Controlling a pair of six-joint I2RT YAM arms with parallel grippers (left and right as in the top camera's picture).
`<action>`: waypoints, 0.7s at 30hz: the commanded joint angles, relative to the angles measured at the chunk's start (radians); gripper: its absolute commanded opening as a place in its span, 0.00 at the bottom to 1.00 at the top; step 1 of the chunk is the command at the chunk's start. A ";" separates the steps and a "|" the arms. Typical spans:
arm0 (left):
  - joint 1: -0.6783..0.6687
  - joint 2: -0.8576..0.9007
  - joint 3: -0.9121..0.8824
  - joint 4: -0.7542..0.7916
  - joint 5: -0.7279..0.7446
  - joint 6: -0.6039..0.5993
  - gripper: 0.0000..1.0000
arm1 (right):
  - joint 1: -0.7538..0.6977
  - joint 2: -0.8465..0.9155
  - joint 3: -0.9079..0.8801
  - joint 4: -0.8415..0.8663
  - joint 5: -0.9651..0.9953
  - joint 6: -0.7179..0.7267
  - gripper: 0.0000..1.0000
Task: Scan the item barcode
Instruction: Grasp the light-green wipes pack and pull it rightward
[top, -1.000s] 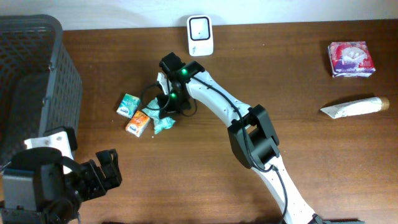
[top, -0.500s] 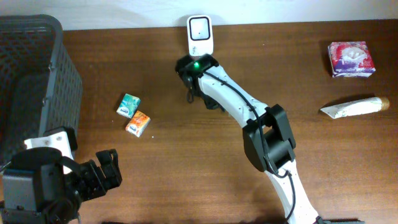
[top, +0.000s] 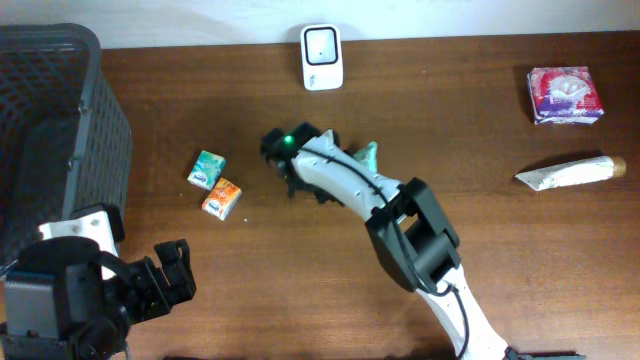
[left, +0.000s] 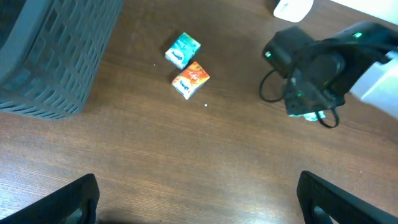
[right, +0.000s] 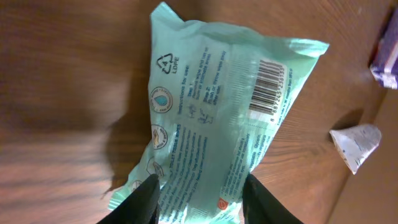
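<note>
Wood tabletop (right: 56, 68), mint packet (right: 205, 137), barcode (right: 266, 87) up

Even, fairly bright light falls on the wooden desk (top: 520, 270), leaving short soft shadows; the overhead view is sharp. In the right wrist view the mint packet (right: 211, 124) casts a dark shadow leftward onto blurred wood, and the right gripper shows dark and out of focus.

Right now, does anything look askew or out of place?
Only the mint-green pack: it is crumpled and sits at a slant mid-table, partly hidden under the right arm. Its end is between the fingers of the right pincer, well short of the scanner. Nothing looks spilled or broken.
</note>
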 joint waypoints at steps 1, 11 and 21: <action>0.002 -0.001 0.001 0.002 -0.011 -0.005 0.99 | 0.015 -0.013 0.026 -0.007 0.034 0.012 0.37; 0.002 -0.001 0.001 0.002 -0.011 -0.005 0.99 | -0.153 -0.013 0.063 -0.066 -0.070 -0.051 0.39; 0.002 -0.001 0.001 0.002 -0.011 -0.005 0.99 | -0.061 -0.019 0.214 -0.148 -0.122 -0.101 0.56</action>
